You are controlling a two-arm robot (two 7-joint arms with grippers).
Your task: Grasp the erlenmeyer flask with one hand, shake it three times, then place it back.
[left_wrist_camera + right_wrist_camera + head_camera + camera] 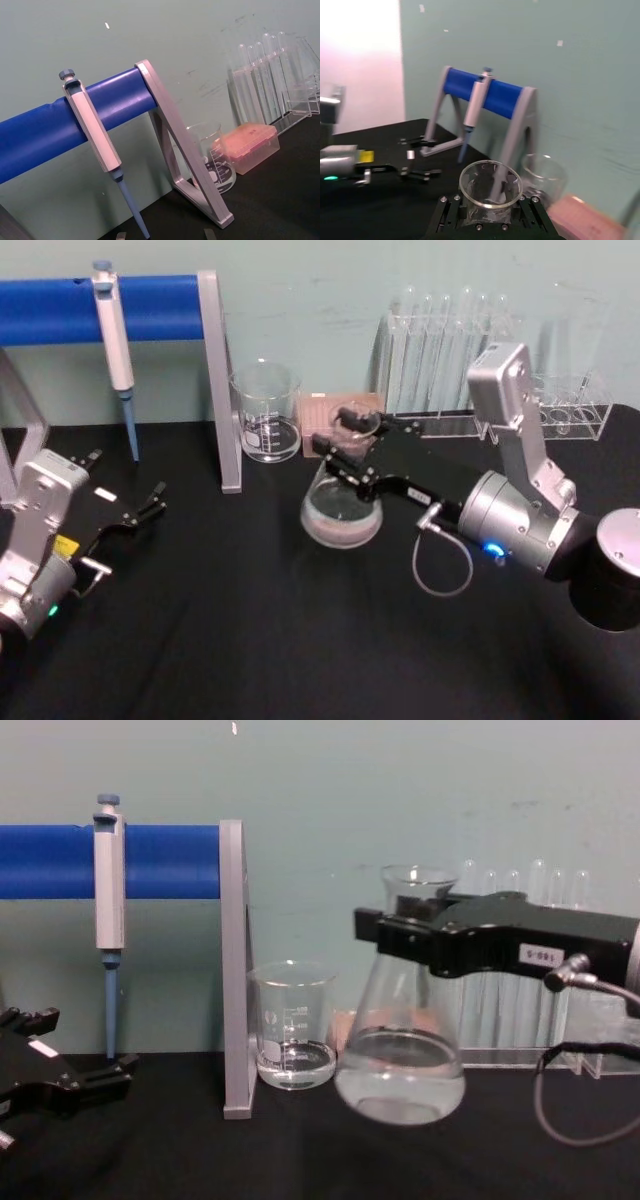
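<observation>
The erlenmeyer flask (340, 512) (400, 1065) is clear glass with a little clear liquid in its wide base. My right gripper (338, 435) (402, 932) is shut on its neck just under the flared rim (491, 184). The flask hangs slightly tilted, its base a little above the black table (250, 640). My left gripper (150, 502) (62, 1065) rests low at the table's left, open and holding nothing, well apart from the flask.
A graduated glass beaker (266, 410) (293, 1032) stands just left of the flask, beside a grey-and-blue stand (220, 380) carrying a pipette (115, 350). A pink box (320, 412) and a rack of test tubes (450, 330) stand behind along the wall.
</observation>
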